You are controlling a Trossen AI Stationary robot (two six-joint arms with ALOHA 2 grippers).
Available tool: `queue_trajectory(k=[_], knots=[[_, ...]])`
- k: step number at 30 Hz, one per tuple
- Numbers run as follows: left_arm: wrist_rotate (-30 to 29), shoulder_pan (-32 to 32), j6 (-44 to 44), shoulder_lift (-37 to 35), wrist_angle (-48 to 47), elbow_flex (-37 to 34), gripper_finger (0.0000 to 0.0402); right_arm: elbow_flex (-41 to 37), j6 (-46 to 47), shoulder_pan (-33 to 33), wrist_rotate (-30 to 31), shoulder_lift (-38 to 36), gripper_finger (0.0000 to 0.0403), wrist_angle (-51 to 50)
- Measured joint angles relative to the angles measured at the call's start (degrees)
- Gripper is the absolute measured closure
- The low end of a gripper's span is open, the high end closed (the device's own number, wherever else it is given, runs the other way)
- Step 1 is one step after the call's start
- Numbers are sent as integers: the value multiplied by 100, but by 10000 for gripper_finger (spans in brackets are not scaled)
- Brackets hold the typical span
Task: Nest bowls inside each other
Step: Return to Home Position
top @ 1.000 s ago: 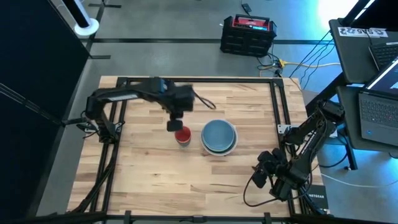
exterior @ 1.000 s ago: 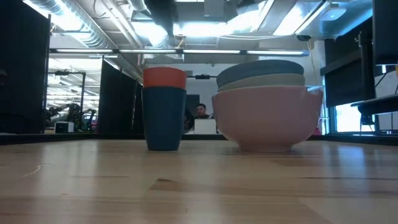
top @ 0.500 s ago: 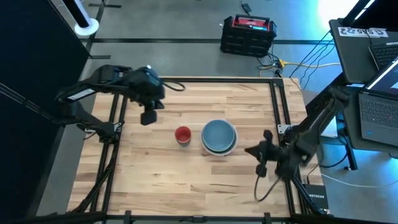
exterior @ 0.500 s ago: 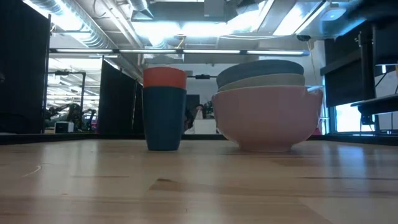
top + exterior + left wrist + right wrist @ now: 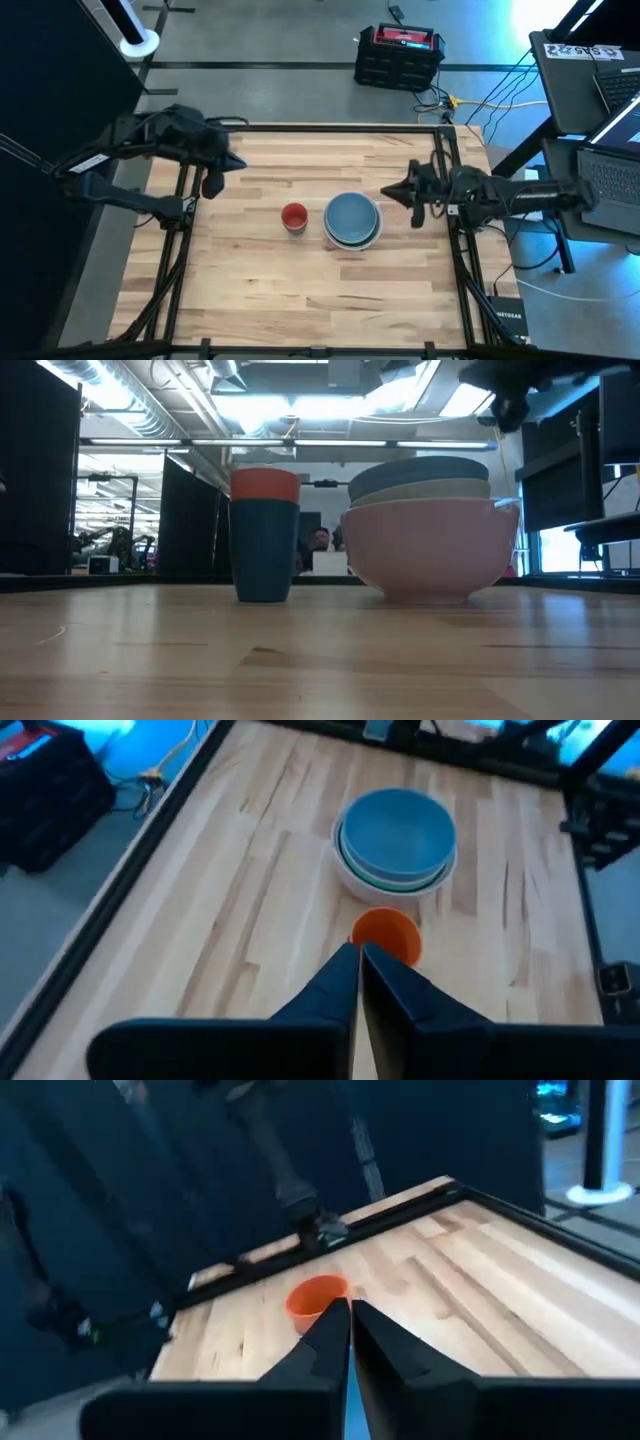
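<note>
A stack of wide bowls (image 5: 352, 220) stands mid-table, light blue on top, a green rim under it and a pink bowl at the bottom (image 5: 430, 555). Left of it a tiny red cup (image 5: 294, 217) sits inside a tiny navy one (image 5: 265, 555). My left gripper (image 5: 211, 187) hangs shut above the table's left edge, well away from the tiny cups (image 5: 388, 935). My right gripper (image 5: 386, 193) is shut and points level toward the left, just far-right of the stack and above it. Both hold nothing.
Black frame rails (image 5: 445, 160) run along the table's edges. A black case (image 5: 398, 55) stands on the floor beyond the far edge, and laptops (image 5: 605, 170) sit to the right. Bare wood (image 5: 300, 300) lies on the near side of the bowls.
My left gripper has drawn back from above the tiny red cup toward the table's left edge and risen. My right gripper has swung from the near right corner toward the far edge and now points level beside the stack. The bowls have stayed put.
</note>
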Motion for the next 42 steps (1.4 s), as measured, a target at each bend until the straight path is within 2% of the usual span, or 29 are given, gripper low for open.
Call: queue_trajectory(k=[9,13,19,22,25,38,42], knots=[[-62,27,-593,-1884,1996,-2164,402,-938,396,-747,153,-1942,403,28],[-421,28,-1348,-2569,2202,-2778,401,-967,373,-747,556,-2468,403,-348],[-484,26,-2017,-3080,1012,-2985,401,-951,325,-747,673,-2699,403,-341],[-475,13,-1539,-3295,1437,-3425,401,-1267,160,-745,552,-2749,403,-264],[-310,-31,-1230,-3619,2476,-4044,401,-1729,174,-745,524,-2860,403,136],[87,-107,-897,-5108,3301,-5360,401,-2643,-561,-745,131,-3003,403,753],[125,-111,-988,-5432,3330,-5540,401,-2694,-611,-747,-45,-3002,403,400]])
